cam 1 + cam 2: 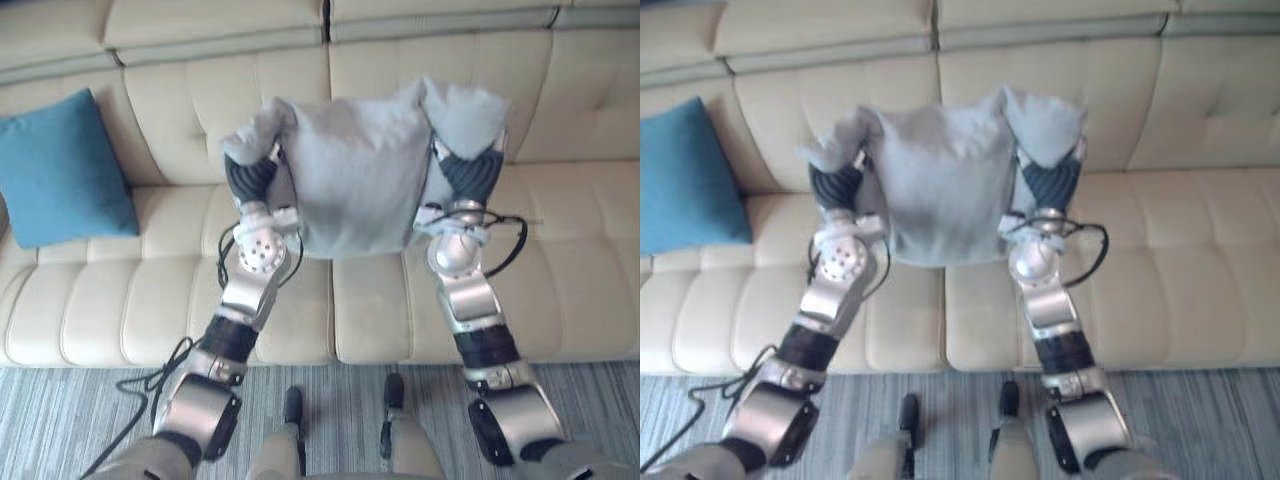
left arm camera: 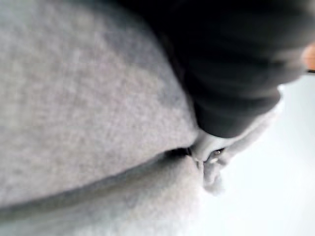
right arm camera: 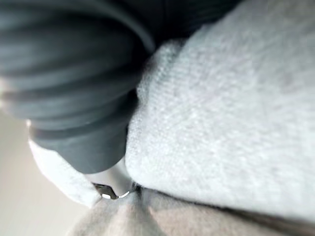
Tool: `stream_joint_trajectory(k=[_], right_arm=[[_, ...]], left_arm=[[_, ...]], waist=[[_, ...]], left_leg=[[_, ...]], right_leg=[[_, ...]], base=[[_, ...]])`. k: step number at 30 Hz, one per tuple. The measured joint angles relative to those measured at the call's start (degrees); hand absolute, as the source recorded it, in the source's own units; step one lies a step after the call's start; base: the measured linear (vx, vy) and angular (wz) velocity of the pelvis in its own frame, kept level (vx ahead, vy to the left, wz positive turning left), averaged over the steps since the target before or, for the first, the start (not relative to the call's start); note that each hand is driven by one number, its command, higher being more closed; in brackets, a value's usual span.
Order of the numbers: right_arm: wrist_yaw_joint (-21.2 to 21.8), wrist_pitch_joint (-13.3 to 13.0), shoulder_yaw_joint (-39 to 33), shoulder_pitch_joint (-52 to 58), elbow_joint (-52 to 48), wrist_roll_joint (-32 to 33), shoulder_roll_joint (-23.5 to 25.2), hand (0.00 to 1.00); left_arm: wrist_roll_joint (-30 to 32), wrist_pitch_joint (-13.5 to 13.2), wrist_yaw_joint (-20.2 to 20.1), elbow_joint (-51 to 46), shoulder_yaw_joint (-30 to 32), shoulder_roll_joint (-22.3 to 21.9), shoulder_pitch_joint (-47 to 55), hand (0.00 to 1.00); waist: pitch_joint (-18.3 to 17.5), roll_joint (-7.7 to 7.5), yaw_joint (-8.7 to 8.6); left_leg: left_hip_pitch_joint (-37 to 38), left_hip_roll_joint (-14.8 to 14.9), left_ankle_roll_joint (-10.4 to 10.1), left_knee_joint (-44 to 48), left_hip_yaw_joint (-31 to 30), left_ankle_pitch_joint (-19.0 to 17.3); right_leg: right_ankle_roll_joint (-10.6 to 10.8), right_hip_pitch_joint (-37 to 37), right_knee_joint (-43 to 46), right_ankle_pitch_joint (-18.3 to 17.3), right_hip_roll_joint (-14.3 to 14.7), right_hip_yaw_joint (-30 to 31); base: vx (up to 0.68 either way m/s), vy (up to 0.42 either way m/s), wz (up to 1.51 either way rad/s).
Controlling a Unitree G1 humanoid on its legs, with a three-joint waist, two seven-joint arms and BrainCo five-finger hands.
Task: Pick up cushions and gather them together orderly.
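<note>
- One at either side, the left hand (image 1: 250, 178) and right hand (image 1: 470, 172) each have the grey cushion (image 1: 355, 170) gripped by a top corner, dark ribbed covers up against its flanks.
- How far either hand is closed, I cannot tell. The fabric bulges over both, and the wrist views give cloth and ribbed cover, little else.
- The cushion's up in the air, clear of the seat, hanging in front of the sofa (image 1: 570, 260) back. Its top corners flop over the hands and its lower edge is above the middle seat.
- Far over on the left, the blue cushion (image 1: 60, 170) leans upright on the backrest, well apart from the grey one.
- Step in hand, by my reading: the carry. The grey one is lifted, not yet placed.
- The next move calls for a lowering to the seat, both arms together and the grip even, so nothing slips or twists. Then set it upright against the back, in the middle of the sofa.
- Watch the let-go: ease both hands out at once, or it may topple forward off the seat.
</note>
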Motion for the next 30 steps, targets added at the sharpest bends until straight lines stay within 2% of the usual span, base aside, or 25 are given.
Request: stream_joint_trajectory(k=[4, 6, 7, 8, 11, 15, 18, 22, 25, 30], right_arm=[[-1.7, 0.1, -1.1, -9.2, 5.8, 0.2, -0.5, 1.0], [-1.8, 0.3, -1.8, -11.0, 8.0, 0.3, -0.5, 1.0], [-1.8, 0.5, -2.7, -12.3, 9.5, 0.8, -0.5, 1.0], [-1.8, 0.5, -3.3, -13.6, 11.0, 1.5, -0.5, 0.0], [-2.4, 0.5, -5.6, -16.5, 14.2, 3.8, -0.5, 0.0], [-2.4, 0.4, -6.9, -20.9, 17.4, 7.3, -1.9, 0.0], [-0.2, 0.4, -7.8, -25.7, 19.8, 10.4, -5.9, 0.0], [3.9, -0.5, -10.5, -28.4, 20.3, 19.5, -12.2, 0.0], [5.9, -1.3, -11.6, -29.7, 22.9, 25.5, -16.6, 0.0], [8.9, -1.4, -12.3, -29.3, 25.1, 32.2, -18.1, 0.0]], left_arm=[[-2.1, -0.5, -0.2, 8.9, 2.0, 1.8, -10.4, 1.0], [-2.1, -0.4, -0.4, 11.3, 2.2, 1.7, -12.5, 1.0], [-2.1, -0.4, -0.7, 13.3, 2.2, 1.7, -14.3, 0.0], [-2.3, -0.3, -1.4, 14.8, 2.6, 1.7, -15.9, 0.0], [-2.5, 0.0, -1.7, 18.5, 3.9, 1.8, -18.9, 0.0], [-2.6, 0.1, -2.3, 21.5, 6.8, 2.3, -22.5, 0.0], [-3.3, 0.1, -4.5, 23.4, 8.4, 6.1, -26.1, 0.0], [-8.0, 0.0, -8.1, 25.7, 12.4, 12.9, -27.9, 0.0], [-10.9, 0.0, -9.2, 26.1, 15.9, 16.0, -27.9, 0.0], [-13.1, -0.3, -11.3, 25.6, 18.2, 17.9, -26.4, 0.0]], waist=[[3.0, 0.37, -0.04], [4.0, 0.79, -0.08], [4.5, 1.05, -0.02], [4.6, 1.16, 0.0], [6.0, 1.66, -0.01], [8.1, 1.85, -0.03], [8.1, 1.84, -0.17], [8.1, 1.84, -0.41], [8.1, 1.83, -0.41], [8.1, 1.77, -0.73]], left_leg=[[-4.7, 0.3, -0.7, -1.7, 0.1, 2.8], [-5.6, 0.5, -0.9, -1.7, 0.0, 3.0], [-6.8, 0.8, -1.2, -1.7, 0.0, 3.2], [-8.2, 0.9, -1.4, -1.8, 0.0, 3.4], [-10.0, 1.2, -2.3, -3.0, 0.6, 4.9], [-10.1, 1.8, -2.4, -4.3, 1.7, 5.8], [-10.9, 2.0, -2.6, -5.2, 2.5, 6.3], [-11.5, 2.6, -2.7, -5.8, 2.9, 6.5], [-10.3, 2.9, -2.8, -6.2, 3.2, 6.6], [-6.9, 3.4, -2.8, -6.7, 3.9, 6.6]], right_leg=[[-0.3, -4.7, -1.5, 2.1, 0.4, -0.1], [-0.4, -5.3, -1.9, 2.2, 0.5, -0.6], [-0.4, -6.2, -1.9, 2.2, 0.6, -0.9], [-0.6, -7.6, -1.9, 2.3, 0.7, -1.1], [-0.7, -9.4, -2.0, 2.4, 0.8, -1.6], [-0.8, -9.9, -2.5, 2.5, 1.4, -1.6], [-1.0, -11.0, -3.0, 2.7, 1.6, -1.5], [-1.3, -11.6, -3.5, 2.9, 2.2, -1.7], [-1.3, -10.7, -3.5, 2.9, 2.4, -1.7], [-1.3, -7.3, -4.0, 2.9, 3.0, -1.5]], base=[[-0.01, -0.015, 0.02], [-0.02, -0.029, 0.08], [-0.02, -0.024, 0.09], [-0.01, -0.023, 0.08], [-0.01, -0.023, 0.09], [0.0, -0.023, -0.01], [0.0, -0.018, -0.03], [0.0, -0.013, -0.02], [0.01, -0.006, -0.02], [0.02, -0.012, -0.02]])
